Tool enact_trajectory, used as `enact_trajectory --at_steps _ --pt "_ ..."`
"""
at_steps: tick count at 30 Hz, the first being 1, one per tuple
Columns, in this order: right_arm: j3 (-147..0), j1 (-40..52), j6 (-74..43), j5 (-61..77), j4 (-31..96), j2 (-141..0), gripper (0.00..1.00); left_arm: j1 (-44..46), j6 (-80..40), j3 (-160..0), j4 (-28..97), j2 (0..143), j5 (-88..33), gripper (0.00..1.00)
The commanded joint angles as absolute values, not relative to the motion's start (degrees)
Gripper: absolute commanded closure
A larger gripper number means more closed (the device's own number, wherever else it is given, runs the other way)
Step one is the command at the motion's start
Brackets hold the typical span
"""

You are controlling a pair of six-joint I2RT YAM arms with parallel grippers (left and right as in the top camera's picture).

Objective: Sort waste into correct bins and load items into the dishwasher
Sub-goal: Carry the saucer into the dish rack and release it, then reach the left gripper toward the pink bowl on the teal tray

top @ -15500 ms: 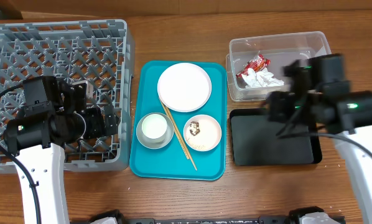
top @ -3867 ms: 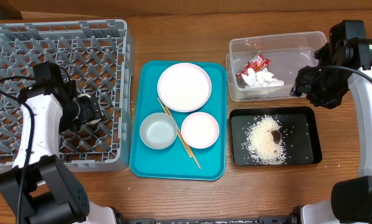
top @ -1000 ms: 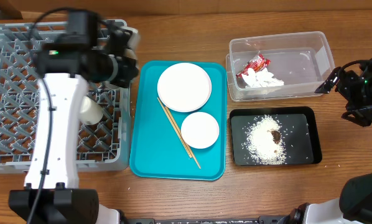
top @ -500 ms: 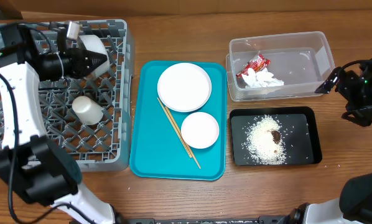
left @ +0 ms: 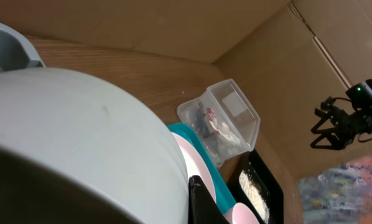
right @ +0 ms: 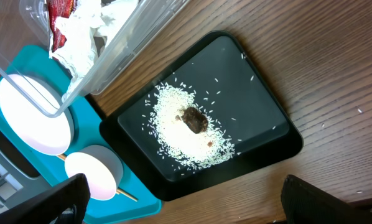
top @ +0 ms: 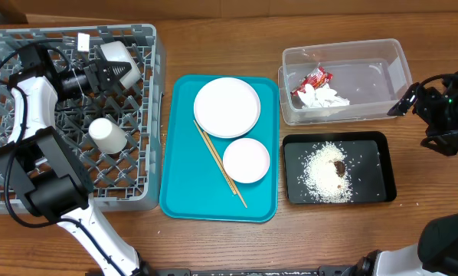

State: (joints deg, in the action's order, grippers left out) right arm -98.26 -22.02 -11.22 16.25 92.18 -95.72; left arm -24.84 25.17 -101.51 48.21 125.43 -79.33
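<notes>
Greyish bowl (top: 116, 52) is clamped at its rim by the left claw (top: 120, 74), at the corner of the grey dish rack (top: 148, 115) nearest the teal tray (top: 175, 199); whether it touches the lattice I cannot tell. 1 small white cup (top: 106, 136) lies in the rack. The right claw (top: 417, 121) hangs spread wide and empty beside the clear tub (top: 382, 57) and the black tray (top: 294, 192) of rice (top: 321, 176). Everything rests on a wood-grain worktop (top: 214, 241), with brown cardboard walls (left: 142, 25) around.
</notes>
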Motion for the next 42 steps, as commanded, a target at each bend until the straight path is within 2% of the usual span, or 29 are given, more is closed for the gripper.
enact_trajectory --at_steps 1,9,14,15,16,17,20,21,29,37,42 --pt "-98.65 -21.82 -10.41 16.14 91.92 -94.19 0.00 -26.04 23.53 -102.28 47.70 126.41 -79.05 0.96" --pt "-98.65 -21.82 -10.41 16.16 91.85 -94.19 0.00 -27.51 23.53 -102.26 49.50 126.50 -72.10 0.96" --pt "-98.65 -21.82 -10.41 16.16 91.88 -94.19 0.00 -28.93 23.53 -102.26 51.81 126.50 -66.76 0.86" --pt "-98.65 -21.82 -10.41 16.16 91.90 -94.19 0.00 -29.30 23.53 -102.26 52.47 126.50 -65.91 0.78" --pt "-98.65 -21.82 -10.41 16.16 91.92 -94.19 0.00 -29.74 23.53 -102.26 53.21 126.50 -65.10 0.56" --pt "-98.65 -21.82 -10.41 16.14 91.94 -94.19 0.00 -30.09 23.51 -102.26 53.80 126.50 -64.55 0.40" --pt "-98.65 -21.82 -10.41 16.16 91.96 -94.19 0.00 -31.44 21.98 -102.28 55.92 126.43 -63.48 0.13" --pt "-98.65 -21.82 -10.41 16.16 92.01 -94.19 0.00 -32.34 21.85 -102.28 56.95 126.21 -63.46 0.00" --pt "-98.65 -21.82 -10.41 16.14 92.14 -94.19 0.00 -33.89 22.04 -102.28 60.20 121.43 -61.30 0.00" --pt "-98.65 -21.82 -10.41 16.16 92.38 -94.19 0.00 -33.17 17.45 -102.28 63.05 109.71 -49.39 0.00" --pt "-98.65 -21.82 -10.41 16.16 92.84 -94.19 0.00 -30.76 15.51 -102.28 66.08 103.24 -47.42 0.00"
